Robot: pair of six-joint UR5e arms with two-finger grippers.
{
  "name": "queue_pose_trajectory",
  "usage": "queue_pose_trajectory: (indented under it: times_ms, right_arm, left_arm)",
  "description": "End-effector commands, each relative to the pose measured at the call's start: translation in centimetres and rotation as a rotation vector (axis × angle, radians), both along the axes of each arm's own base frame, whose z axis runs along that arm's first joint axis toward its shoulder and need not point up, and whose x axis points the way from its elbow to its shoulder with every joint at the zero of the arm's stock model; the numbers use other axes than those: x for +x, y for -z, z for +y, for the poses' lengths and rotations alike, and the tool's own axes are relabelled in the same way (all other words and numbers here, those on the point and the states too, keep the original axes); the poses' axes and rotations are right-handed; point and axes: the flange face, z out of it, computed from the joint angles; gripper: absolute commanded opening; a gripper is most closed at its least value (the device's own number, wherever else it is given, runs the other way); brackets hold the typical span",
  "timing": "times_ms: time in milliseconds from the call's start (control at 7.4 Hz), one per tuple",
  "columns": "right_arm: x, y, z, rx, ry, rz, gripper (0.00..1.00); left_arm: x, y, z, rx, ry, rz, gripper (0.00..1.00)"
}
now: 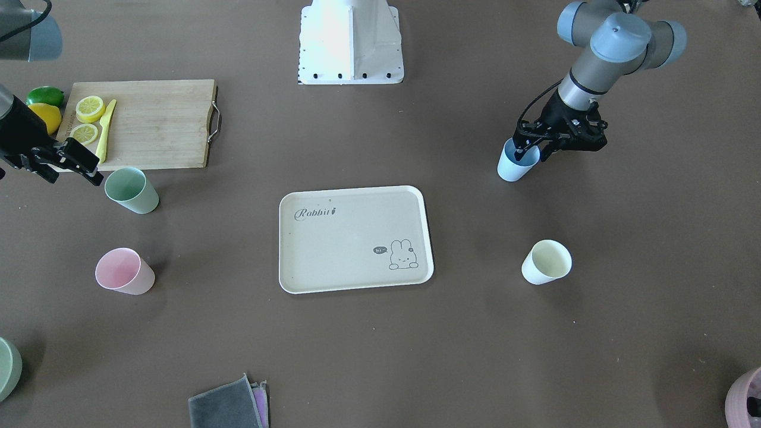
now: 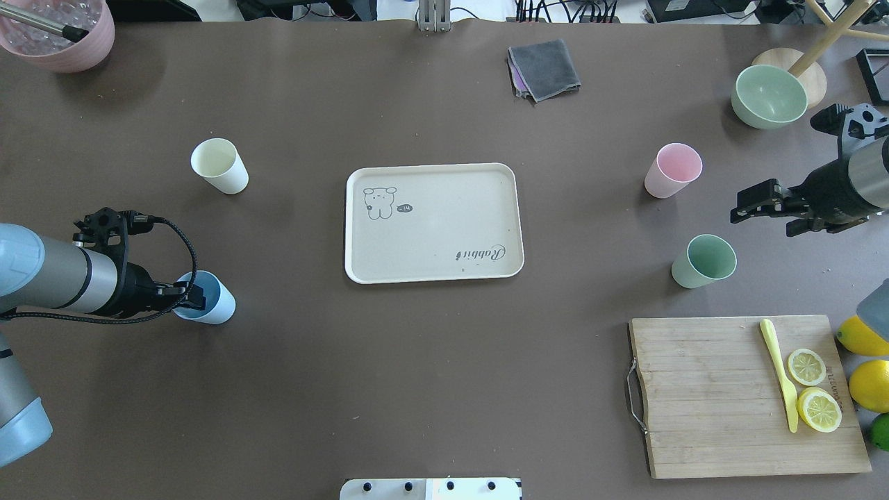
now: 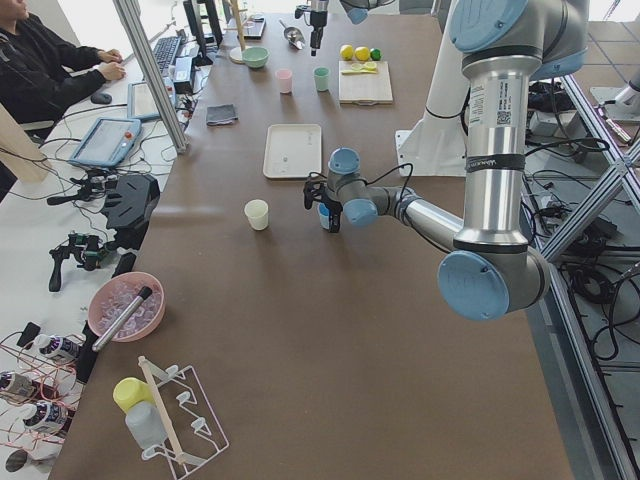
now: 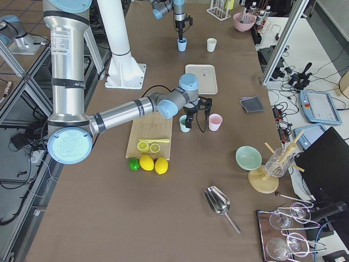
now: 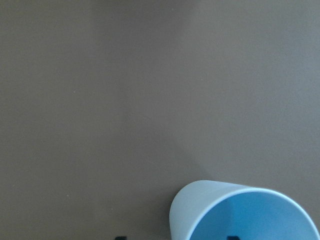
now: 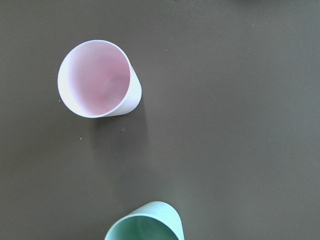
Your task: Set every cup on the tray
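The cream tray lies at the table's middle with nothing on it. My left gripper is open and straddles the near wall of the upright light blue cup, one finger inside, one outside. The cream cup stands further out on that side. My right gripper hovers open beside the green cup, holding nothing. The pink cup stands beyond it.
A wooden cutting board with lemon slices and a yellow knife lies near the right arm, whole lemons beside it. A grey cloth, a sage bowl and a pink pot sit along the far edge.
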Motion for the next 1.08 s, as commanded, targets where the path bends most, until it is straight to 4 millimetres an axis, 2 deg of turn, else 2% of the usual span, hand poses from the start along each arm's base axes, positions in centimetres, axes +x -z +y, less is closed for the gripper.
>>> queue_pose_trajectory:
  times_ms: [0, 270, 405, 541, 676, 946]
  right_arm:
    - [0.0, 0.0, 0.0, 0.0, -0.001, 0.0, 1.0]
    - [-0.1, 0.2, 0.0, 0.008, 0.002, -0.001, 1.0]
    - [-0.1, 0.1, -0.1, 0.016, 0.005, 0.004, 1.0]
    - [-0.9, -0.1, -0.1, 0.031, -0.007, 0.036, 1.0]
    - [-3.0, -0.3, 0.3, 0.051, 0.0, 0.07, 1.0]
    - [-4.6, -2.0, 0.3, 0.027, 0.027, 0.088, 1.0]
  left_arm:
    - [-2.5, 1.6, -1.4, 0.012, 0.051, 0.028, 0.0]
    - [-2.9, 3.2, -1.5, -0.02, 0.029, 0.077, 0.0]
    - [-3.7, 5.5, -2.8, -0.063, 0.065, 0.132, 0.0]
    - [-2.2, 8.4, -4.3, -0.08, 0.081, 0.155, 0.0]
    - [-0.2, 12.3, -6.0, -0.12, 0.112, 0.15, 0.0]
    - [2.0, 19.2, -7.7, -0.177, 0.145, 0.156, 0.0]
